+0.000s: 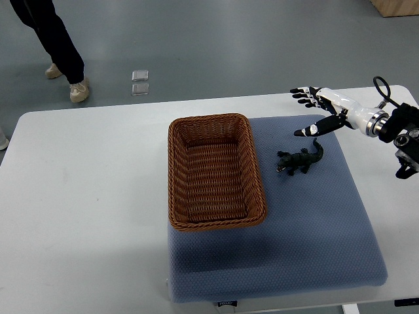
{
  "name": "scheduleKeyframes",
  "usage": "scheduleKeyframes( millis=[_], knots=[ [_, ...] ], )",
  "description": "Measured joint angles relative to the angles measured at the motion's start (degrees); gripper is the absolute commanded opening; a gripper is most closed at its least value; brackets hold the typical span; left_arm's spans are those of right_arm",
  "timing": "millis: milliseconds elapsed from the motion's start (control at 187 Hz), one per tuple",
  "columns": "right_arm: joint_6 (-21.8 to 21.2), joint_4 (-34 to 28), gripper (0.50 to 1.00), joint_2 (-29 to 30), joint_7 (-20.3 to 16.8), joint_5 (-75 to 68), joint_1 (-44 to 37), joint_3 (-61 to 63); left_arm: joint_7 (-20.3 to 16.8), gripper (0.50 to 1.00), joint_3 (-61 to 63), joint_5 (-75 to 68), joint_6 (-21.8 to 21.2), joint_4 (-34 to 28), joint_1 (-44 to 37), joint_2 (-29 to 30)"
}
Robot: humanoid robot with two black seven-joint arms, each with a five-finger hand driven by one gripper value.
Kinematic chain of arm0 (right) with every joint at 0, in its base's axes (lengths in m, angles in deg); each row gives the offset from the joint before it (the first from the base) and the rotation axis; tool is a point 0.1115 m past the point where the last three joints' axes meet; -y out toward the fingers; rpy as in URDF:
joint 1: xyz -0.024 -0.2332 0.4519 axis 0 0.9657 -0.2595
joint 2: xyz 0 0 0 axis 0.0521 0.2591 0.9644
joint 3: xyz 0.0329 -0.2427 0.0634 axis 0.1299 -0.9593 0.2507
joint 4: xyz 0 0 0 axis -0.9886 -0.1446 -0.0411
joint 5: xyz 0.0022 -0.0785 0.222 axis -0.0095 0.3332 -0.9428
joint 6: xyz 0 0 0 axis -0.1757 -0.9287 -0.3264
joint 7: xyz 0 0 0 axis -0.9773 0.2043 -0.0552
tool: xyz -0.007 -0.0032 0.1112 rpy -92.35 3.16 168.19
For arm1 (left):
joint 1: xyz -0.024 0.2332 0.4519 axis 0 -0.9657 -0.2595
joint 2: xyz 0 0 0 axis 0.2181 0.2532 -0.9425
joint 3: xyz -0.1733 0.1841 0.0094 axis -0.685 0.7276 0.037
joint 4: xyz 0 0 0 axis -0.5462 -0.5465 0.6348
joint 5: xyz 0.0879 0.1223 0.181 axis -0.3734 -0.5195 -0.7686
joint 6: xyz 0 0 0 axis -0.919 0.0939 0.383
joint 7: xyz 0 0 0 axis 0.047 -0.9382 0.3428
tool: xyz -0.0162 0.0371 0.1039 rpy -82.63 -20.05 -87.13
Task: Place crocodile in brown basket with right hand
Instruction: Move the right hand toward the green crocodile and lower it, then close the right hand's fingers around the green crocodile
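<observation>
A small dark green toy crocodile (300, 159) lies on the blue-grey mat (314, 222), a little to the right of the brown wicker basket (178, 190). The basket holds nothing. My right hand (313, 108) comes in from the right edge and hovers above and behind the crocodile, apart from it. Its fingers are spread, with the thumb (313, 127) pointing down toward the toy's tail, and they hold nothing. The left arm does not show.
The mat lies on a white table (78, 209). A person's legs and shoes (72, 82) stand on the floor at the top left, beyond the table. A small clear object (139, 83) lies on the floor near them.
</observation>
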Motion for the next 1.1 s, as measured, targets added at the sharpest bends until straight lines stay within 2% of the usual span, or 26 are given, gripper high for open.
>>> scheduleKeyframes(
  millis=[225, 594, 1098],
  knots=[
    [0.77, -1.37, 0.926, -3.19, 1.15, 10.89, -3.12, -8.73, 0.01, 1.0, 0.0, 0.0, 0.0, 0.01, -0.02, 0.0],
    [6.78, -2.93, 0.921, -3.81, 2.43, 18.17, -5.97, -17.81, 0.01, 1.0, 0.0, 0.0, 0.0, 0.01, -0.02, 0.0],
    [7.64, -4.84, 0.911, -4.0, 2.38, 22.71, -6.7, -21.08, -0.02, 1.0, 0.0, 0.0, 0.0, 0.01, -0.01, 0.0]
  ],
)
